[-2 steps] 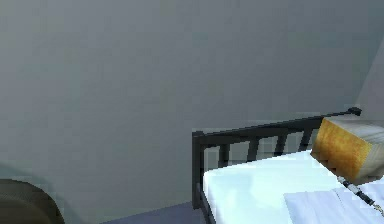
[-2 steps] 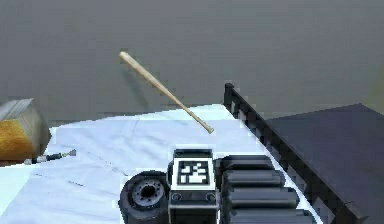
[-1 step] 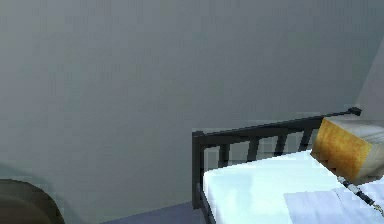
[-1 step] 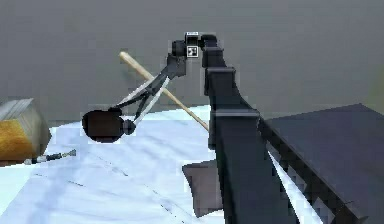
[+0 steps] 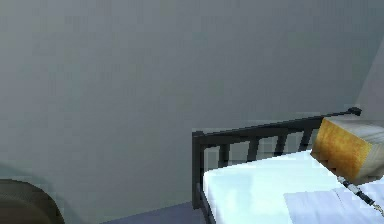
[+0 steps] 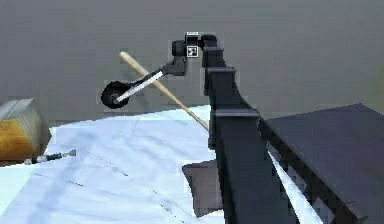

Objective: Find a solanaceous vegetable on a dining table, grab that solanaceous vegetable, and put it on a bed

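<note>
In the arm side view the dark arm (image 6: 235, 140) rises from the bottom edge, and my gripper (image 6: 120, 94) reaches left from its top. A small dark round thing (image 6: 114, 96) hangs at the gripper's far end, above the bed and against the grey wall, so the gripper holds it. Its shape does not tell me which vegetable it is. The bed's white sheet (image 6: 120, 165) spreads below the gripper. In the forward view the same bed (image 5: 265, 185) lies at the lower right, with a dark slatted headboard (image 5: 260, 142).
A yellow-brown pillow (image 5: 348, 146) lies at the bed's head, seen again at the arm side view's left (image 6: 20, 130). A tan stick (image 6: 165, 92) slants behind the gripper. A small pen-like object (image 6: 52, 157) lies on the sheet. A dark slatted frame (image 6: 325, 150) stands right of the arm.
</note>
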Available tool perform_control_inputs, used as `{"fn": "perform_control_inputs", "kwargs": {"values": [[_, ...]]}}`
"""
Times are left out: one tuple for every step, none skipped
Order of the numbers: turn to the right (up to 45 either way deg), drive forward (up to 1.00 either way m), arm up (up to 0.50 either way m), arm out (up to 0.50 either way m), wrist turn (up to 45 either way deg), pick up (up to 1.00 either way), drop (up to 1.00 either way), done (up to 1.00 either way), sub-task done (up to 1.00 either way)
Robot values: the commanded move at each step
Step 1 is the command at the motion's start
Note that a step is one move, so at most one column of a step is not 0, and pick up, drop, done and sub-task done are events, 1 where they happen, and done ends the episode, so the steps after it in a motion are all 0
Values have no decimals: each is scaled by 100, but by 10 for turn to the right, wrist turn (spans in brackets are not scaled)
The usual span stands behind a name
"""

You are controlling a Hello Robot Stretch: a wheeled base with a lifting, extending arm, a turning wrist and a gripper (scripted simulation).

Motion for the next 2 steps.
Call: {"fn": "perform_control_inputs", "kwargs": {"values": [[0,0,0,0,150,0,0,0,0],[0,0,-40,0,0,0,0,0,0]]}}
